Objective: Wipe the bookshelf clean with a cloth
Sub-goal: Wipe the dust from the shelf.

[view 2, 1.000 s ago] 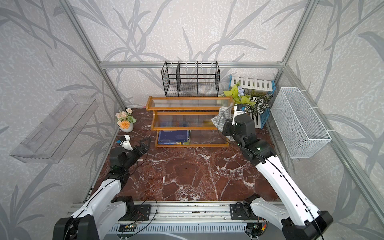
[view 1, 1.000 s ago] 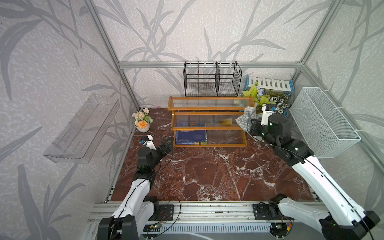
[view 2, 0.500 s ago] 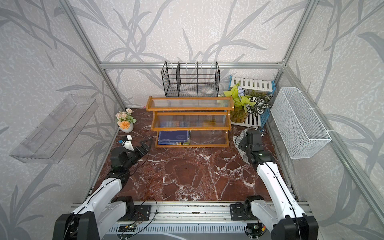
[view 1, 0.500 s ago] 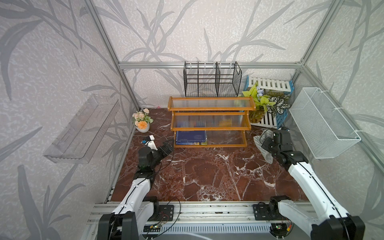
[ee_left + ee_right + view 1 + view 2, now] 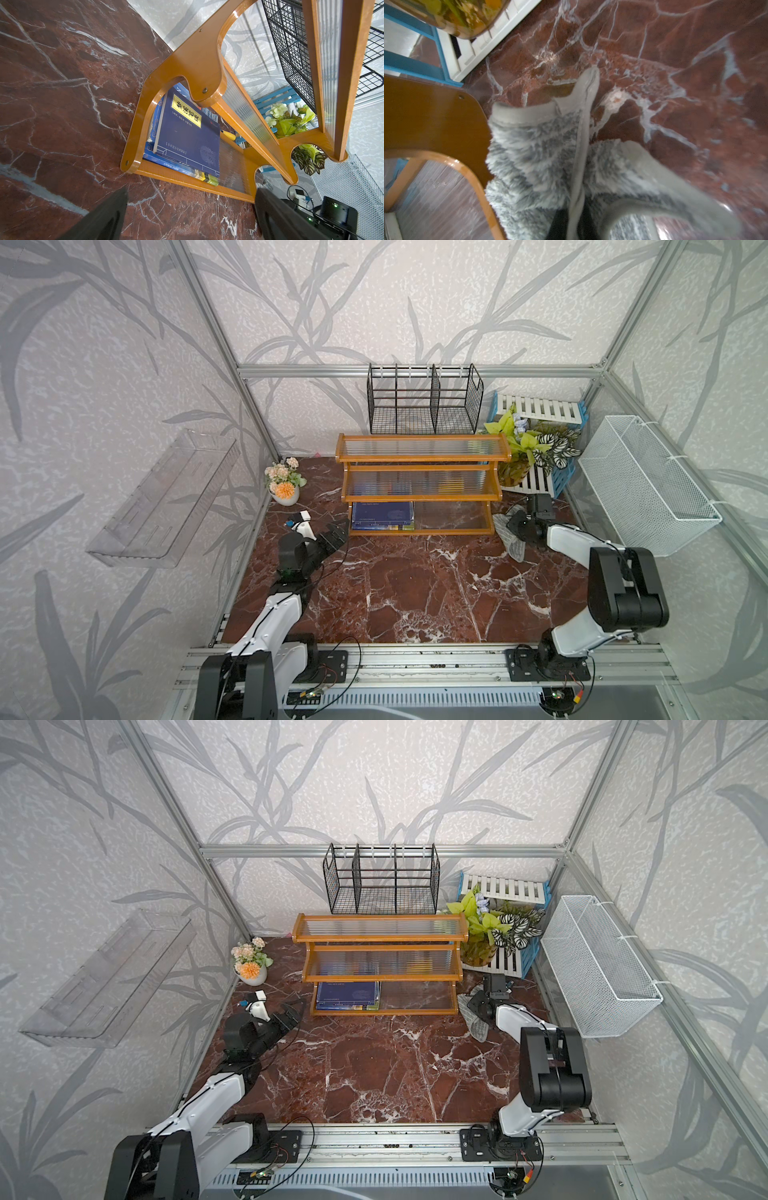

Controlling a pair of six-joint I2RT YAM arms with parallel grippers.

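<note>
The right gripper (image 5: 574, 224) pinches the fluffy grey-and-white cloth (image 5: 533, 149) beside the orange-brown bookshelf (image 5: 419, 489); the left gripper (image 5: 191, 193) gapes wide.

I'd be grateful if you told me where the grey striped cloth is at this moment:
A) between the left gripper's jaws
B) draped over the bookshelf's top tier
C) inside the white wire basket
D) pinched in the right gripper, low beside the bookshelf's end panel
D: the right wrist view shows the cloth pinched in the shut right gripper, down by the bookshelf end panel; the left gripper is open and empty.
</note>
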